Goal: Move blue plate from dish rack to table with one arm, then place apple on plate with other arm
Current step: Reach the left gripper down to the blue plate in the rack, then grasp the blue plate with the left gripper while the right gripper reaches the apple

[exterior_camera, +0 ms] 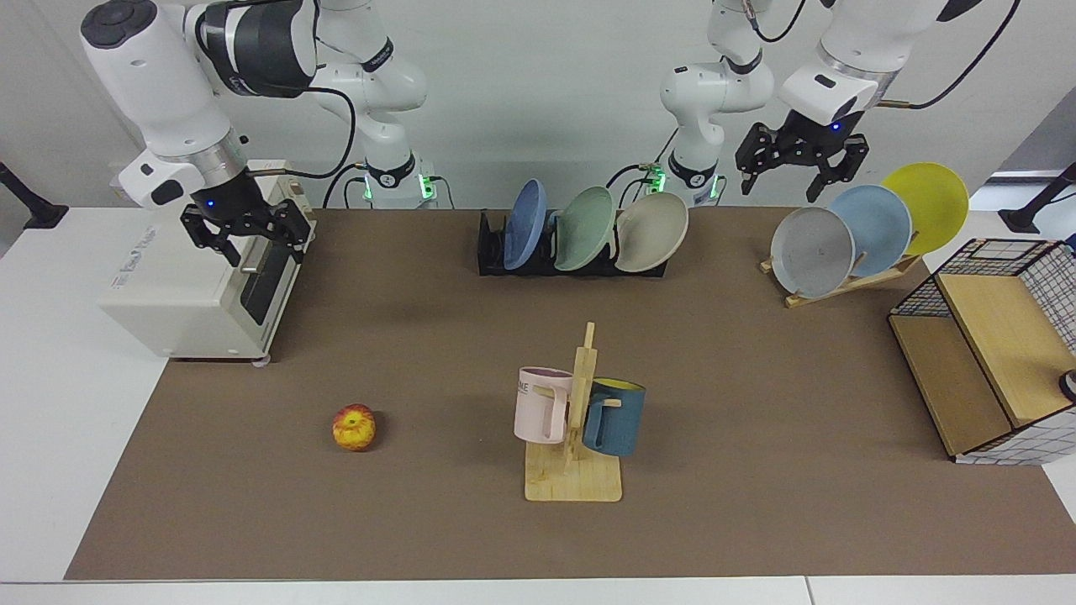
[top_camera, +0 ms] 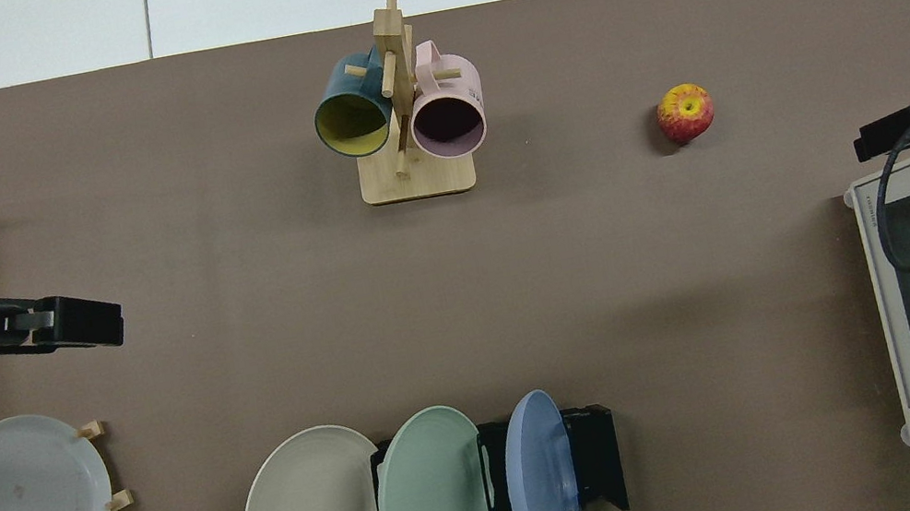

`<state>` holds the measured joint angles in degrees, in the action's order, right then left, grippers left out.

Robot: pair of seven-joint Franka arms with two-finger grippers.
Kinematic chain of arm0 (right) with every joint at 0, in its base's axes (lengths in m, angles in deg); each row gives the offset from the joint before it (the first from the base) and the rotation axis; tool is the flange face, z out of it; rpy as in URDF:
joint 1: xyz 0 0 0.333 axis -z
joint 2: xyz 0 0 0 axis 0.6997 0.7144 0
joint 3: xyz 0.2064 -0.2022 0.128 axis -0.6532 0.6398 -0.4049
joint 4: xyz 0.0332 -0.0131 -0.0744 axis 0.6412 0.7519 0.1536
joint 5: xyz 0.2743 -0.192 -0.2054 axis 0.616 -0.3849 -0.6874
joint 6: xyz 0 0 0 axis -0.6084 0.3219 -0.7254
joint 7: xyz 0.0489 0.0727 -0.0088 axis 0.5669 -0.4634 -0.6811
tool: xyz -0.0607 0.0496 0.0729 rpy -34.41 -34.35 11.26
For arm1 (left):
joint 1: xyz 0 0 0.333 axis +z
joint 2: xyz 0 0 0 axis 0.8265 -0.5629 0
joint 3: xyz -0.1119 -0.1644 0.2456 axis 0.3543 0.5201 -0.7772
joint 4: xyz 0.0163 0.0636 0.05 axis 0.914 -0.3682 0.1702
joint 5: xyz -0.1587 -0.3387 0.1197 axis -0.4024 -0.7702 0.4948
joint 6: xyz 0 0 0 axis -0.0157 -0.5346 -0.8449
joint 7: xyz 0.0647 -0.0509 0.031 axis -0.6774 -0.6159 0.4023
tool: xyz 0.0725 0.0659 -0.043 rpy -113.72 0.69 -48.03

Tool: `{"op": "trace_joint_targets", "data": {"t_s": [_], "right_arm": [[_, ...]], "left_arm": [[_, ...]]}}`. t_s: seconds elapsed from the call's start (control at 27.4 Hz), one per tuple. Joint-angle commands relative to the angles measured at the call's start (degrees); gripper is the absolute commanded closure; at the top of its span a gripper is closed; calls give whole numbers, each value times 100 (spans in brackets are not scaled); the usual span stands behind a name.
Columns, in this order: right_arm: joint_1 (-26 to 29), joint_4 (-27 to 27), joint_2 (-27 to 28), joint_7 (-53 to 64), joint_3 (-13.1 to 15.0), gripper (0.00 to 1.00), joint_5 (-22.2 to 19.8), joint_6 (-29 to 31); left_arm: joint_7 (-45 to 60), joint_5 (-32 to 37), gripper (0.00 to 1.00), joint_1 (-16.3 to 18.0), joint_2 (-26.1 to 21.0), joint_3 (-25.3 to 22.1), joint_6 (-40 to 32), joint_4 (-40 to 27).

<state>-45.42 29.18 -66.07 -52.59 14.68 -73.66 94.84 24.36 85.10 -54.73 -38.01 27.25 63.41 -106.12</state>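
Observation:
The blue plate (exterior_camera: 525, 224) (top_camera: 541, 479) stands on edge in the black dish rack (exterior_camera: 490, 252) (top_camera: 600, 455), at the back of the brown table (exterior_camera: 420, 336) (top_camera: 244, 330). The apple (exterior_camera: 354, 427) (top_camera: 685, 114) lies alone on the mat. My left gripper (exterior_camera: 780, 179) (top_camera: 92, 321) hangs open in the air near the wooden plate rack, well off from the dish rack. My right gripper (exterior_camera: 265, 249) (top_camera: 887, 132) is open above the toaster oven's front and holds nothing.
A green plate (exterior_camera: 586, 228) and a beige plate (exterior_camera: 651, 232) share the dish rack. A mug stand (exterior_camera: 576, 420) with two mugs stands mid-table. A toaster oven (exterior_camera: 193, 286), a wooden rack (exterior_camera: 841, 284) of plates and a wire basket (exterior_camera: 983, 353) line the sides.

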Motion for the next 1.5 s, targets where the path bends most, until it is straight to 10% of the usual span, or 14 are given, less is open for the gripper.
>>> {"op": "trace_joint_targets", "data": {"t_s": [0.0, 0.4, 0.8, 1.46], "right_arm": [[58, 82, -92, -71, -52, 1, -7, 12], [58, 82, -92, -71, -52, 1, -7, 12], [67, 90, -83, -1, -52, 1, -25, 47], [172, 82, 1129, 218, -43, 1, 678, 1980]], "left_arm": [[88, 49, 0, -75, 471, 48, 99, -658], [105, -1145, 0, -66, 1245, 443, 706, -1977], [1423, -1489, 0, -31, 1386, 2095, 2093, -3093], [2865, -2025, 0, -14, 956, 3897, 4353, -4500]]}}
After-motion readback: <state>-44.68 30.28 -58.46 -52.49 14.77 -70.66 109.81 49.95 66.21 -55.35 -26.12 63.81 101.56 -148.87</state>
